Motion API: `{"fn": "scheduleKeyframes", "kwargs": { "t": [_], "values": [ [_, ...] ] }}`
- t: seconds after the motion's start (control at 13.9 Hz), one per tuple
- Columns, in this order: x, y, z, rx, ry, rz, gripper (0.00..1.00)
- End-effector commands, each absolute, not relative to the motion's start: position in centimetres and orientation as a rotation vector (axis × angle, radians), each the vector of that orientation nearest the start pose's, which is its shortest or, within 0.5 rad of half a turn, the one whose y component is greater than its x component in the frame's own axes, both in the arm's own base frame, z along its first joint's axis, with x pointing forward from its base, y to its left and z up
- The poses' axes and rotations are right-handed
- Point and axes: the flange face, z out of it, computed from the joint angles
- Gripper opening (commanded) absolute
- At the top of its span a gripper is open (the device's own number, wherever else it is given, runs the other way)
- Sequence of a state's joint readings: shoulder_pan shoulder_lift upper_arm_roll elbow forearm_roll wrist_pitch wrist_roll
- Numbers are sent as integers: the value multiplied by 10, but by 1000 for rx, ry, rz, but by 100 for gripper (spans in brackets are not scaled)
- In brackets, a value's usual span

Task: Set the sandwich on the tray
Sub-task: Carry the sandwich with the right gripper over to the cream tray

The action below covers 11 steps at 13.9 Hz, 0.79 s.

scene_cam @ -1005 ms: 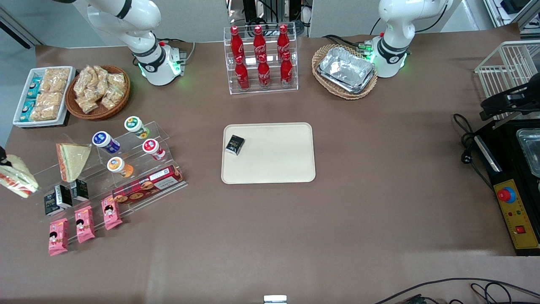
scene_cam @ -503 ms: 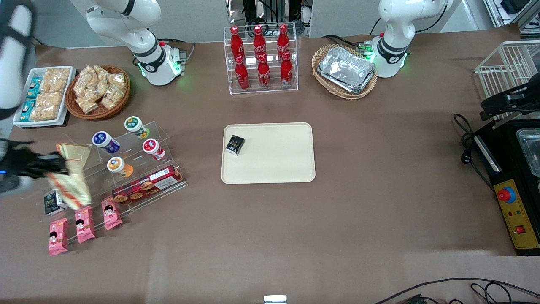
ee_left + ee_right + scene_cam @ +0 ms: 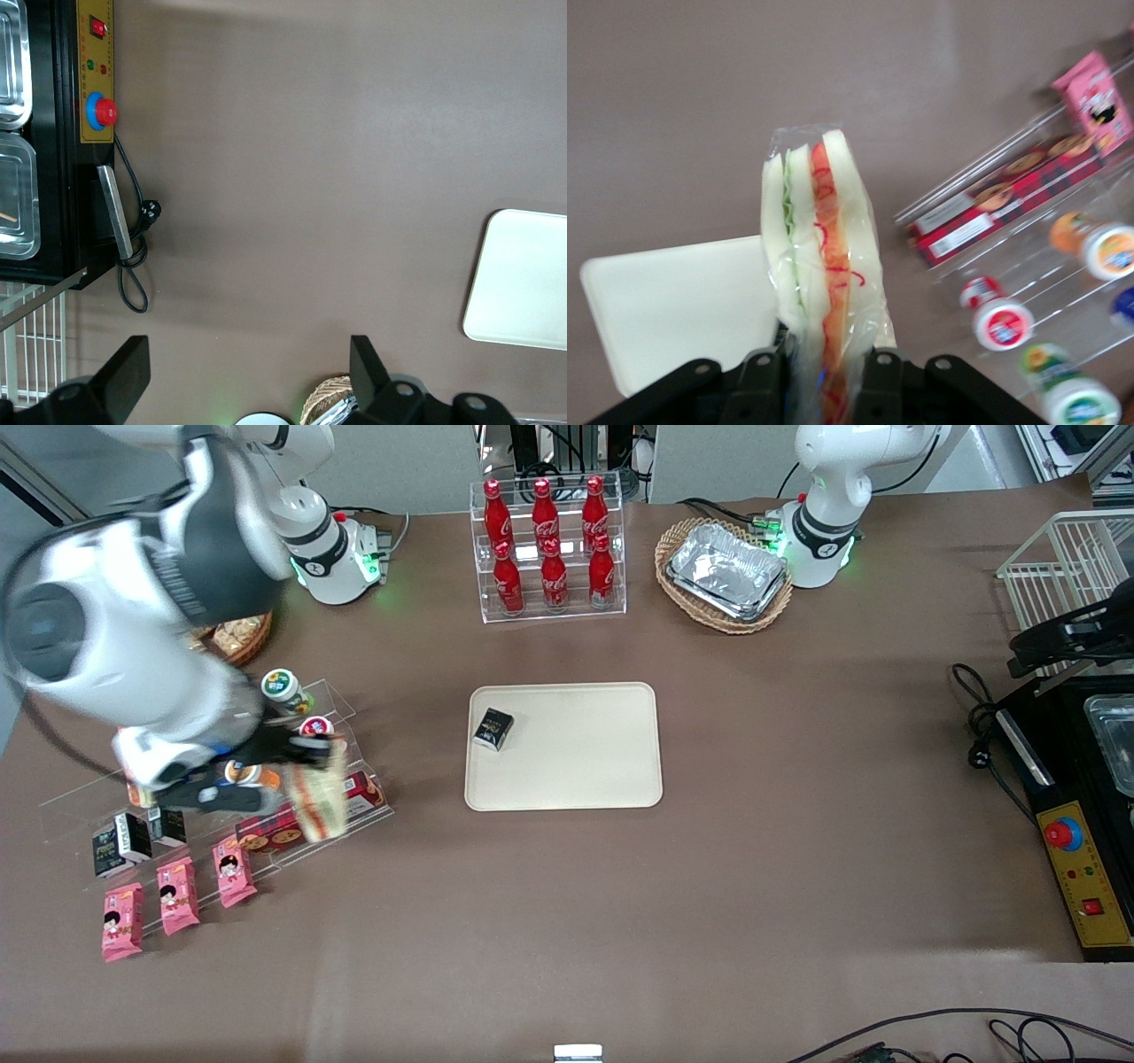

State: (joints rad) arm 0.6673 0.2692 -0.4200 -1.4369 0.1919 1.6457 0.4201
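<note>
One sandwich (image 3: 321, 799) in gripper (image 3: 301, 766), carried nearer tray (image 3: 576, 779)

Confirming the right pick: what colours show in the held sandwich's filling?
Red-orange and green between white bread; sandwich in gripper, best in right wrist view.

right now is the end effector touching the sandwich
Touching. The right wrist view shows the end effector closed on the sandwich, its fingers pressing the wrapper on both sides, carried above the table.
</note>
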Motion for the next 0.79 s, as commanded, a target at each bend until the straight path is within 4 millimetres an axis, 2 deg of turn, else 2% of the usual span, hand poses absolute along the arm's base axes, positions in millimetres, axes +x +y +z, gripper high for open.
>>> {"fn": "scheduleKeyframes", "kwargs": {
  "t": [0.0,0.14,0.36,0.5,0.72],
  "values": [
    [591,274,524,-3018,613,51,0],
    [584,322,500,-2980,796,14,0],
    [579,375,458,-2885,1061,-56,0],
    [582,393,429,-2783,1218,-40,0],
    [589,399,387,-2606,1412,-4,0]
  ]
}}
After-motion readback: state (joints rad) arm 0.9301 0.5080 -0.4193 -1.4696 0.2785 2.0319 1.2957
